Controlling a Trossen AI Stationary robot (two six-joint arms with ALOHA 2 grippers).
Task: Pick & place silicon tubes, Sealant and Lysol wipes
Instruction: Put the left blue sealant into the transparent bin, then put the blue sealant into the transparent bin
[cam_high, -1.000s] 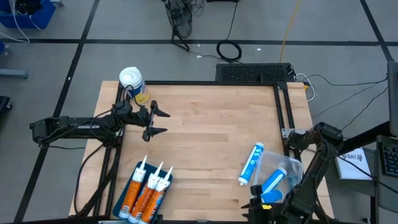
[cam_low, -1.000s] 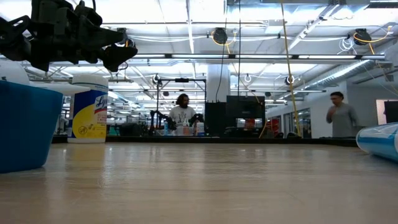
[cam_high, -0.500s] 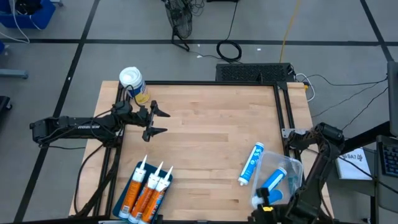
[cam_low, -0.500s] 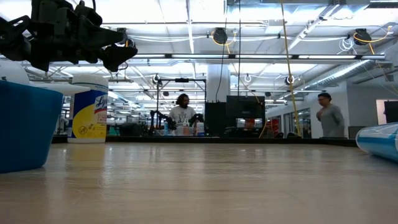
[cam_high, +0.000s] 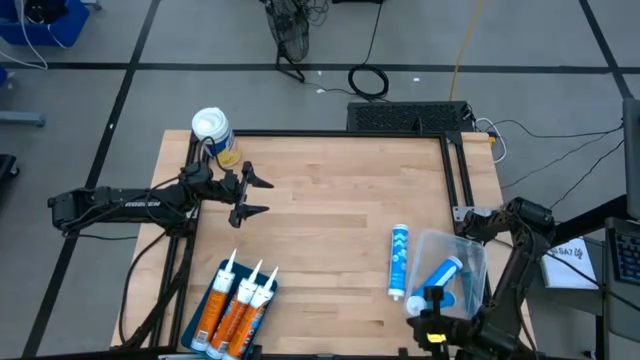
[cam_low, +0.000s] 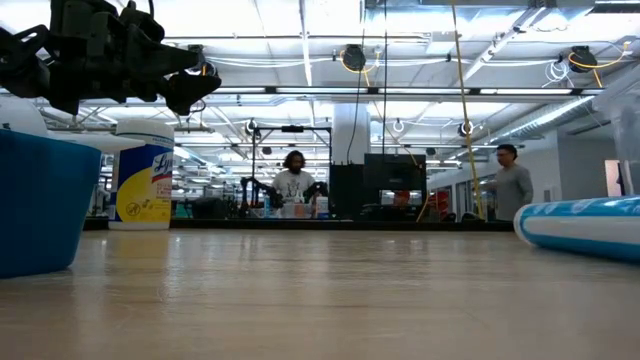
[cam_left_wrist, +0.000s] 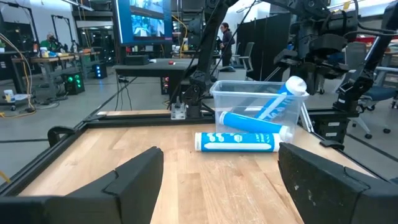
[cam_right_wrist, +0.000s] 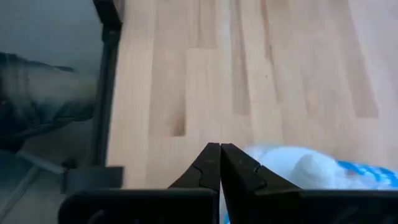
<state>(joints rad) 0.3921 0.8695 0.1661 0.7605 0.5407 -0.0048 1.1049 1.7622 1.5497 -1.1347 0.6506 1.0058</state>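
With the right pincer (cam_high: 432, 296) pinched shut on nothing beside the clear bin (cam_high: 470, 262), a careless sweep could tip it

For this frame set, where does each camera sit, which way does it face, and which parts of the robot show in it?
High view: overhead, straight down on the table; both arms show.
Low view: at tabletop height, facing the room; left gripper overhead, Lysol wipes behind.
Left wrist view: past its open fingers toward the clear bin and blue tube.
Right wrist view: down on the wood; shut right gripper.
Shared: high and left wrist views both show the blue tube beside the bin.
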